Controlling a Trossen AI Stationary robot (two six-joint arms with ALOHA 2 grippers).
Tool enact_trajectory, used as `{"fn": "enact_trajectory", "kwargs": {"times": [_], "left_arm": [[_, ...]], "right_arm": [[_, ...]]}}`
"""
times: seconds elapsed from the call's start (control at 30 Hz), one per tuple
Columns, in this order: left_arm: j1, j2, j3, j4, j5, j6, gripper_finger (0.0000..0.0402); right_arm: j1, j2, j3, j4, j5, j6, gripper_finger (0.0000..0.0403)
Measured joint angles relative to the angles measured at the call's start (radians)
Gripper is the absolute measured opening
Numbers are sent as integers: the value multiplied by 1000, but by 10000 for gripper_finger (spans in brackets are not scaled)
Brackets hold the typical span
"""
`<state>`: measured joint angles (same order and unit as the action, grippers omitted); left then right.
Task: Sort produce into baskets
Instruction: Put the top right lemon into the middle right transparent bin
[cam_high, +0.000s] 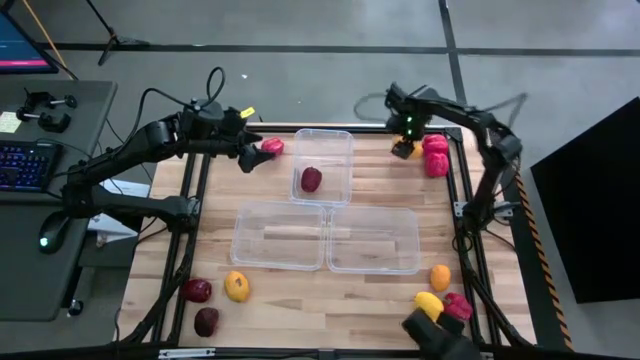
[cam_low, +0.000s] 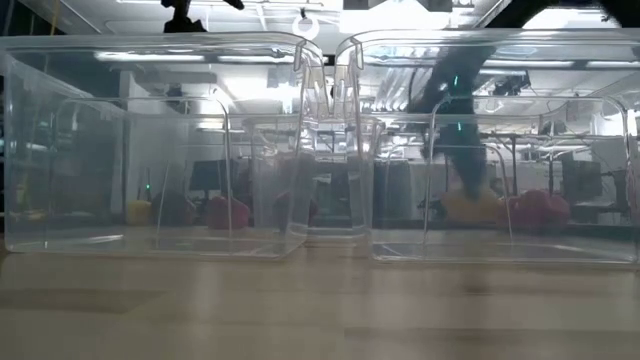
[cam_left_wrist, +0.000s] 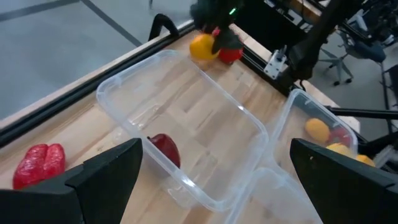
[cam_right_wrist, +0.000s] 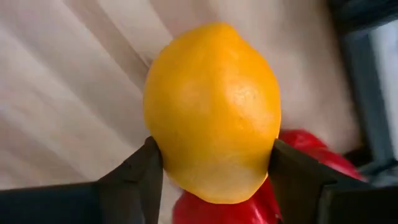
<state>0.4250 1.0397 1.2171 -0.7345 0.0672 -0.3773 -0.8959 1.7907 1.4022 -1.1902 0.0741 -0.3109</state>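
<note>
My right gripper (cam_high: 403, 148) is at the table's far right, shut on a yellow lemon-like piece (cam_right_wrist: 211, 106); it also shows in the left wrist view (cam_left_wrist: 203, 46). Red pepper pieces (cam_high: 436, 157) lie right beside it. My left gripper (cam_high: 252, 155) is open and empty at the far left, next to a red pepper (cam_high: 272, 146), which lies outside its fingers (cam_left_wrist: 38, 165). A clear tub (cam_high: 335, 140) at the far middle holds one dark maroon piece (cam_high: 311, 179). Two more clear tubs (cam_high: 258, 215) (cam_high: 400, 222) stand side by side nearer the front. My right gripper pinches the yellow piece by its two opposite sides (cam_right_wrist: 166, 163) between its two fingers (cam_right_wrist: 137, 180), across its width. The piece's rounded end sticks out beyond the fingertips. It is lifted clear of the table.
At the near left lie two maroon pieces (cam_high: 197, 290) (cam_high: 206, 321) and a yellow one (cam_high: 237, 287). At the near right lie an orange (cam_high: 440, 277), a yellow (cam_high: 428, 303) and a red piece (cam_high: 458, 305). Bare wood lies along the near edge.
</note>
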Motion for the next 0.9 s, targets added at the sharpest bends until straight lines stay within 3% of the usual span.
{"fn": "enact_trajectory", "kwargs": {"times": [0.13,0.33,0.4,0.47,0.6,0.9], "left_arm": [[0,0,0,14,-23,5,397],[0,2,0,66,-82,36,397],[0,3,-1,87,-99,60,397],[0,3,-1,120,-118,87,397],[0,3,-1,180,-125,110,397],[0,3,-1,200,-125,154,397]], "right_arm": [[8,-162,22,-33,-144,97,206],[97,-462,13,10,-575,307,207],[167,-540,3,24,-632,415,208],[268,-608,-7,19,-614,499,209],[507,-691,-66,25,-461,719,209],[909,-729,-226,217,-184,1204,209]]}}
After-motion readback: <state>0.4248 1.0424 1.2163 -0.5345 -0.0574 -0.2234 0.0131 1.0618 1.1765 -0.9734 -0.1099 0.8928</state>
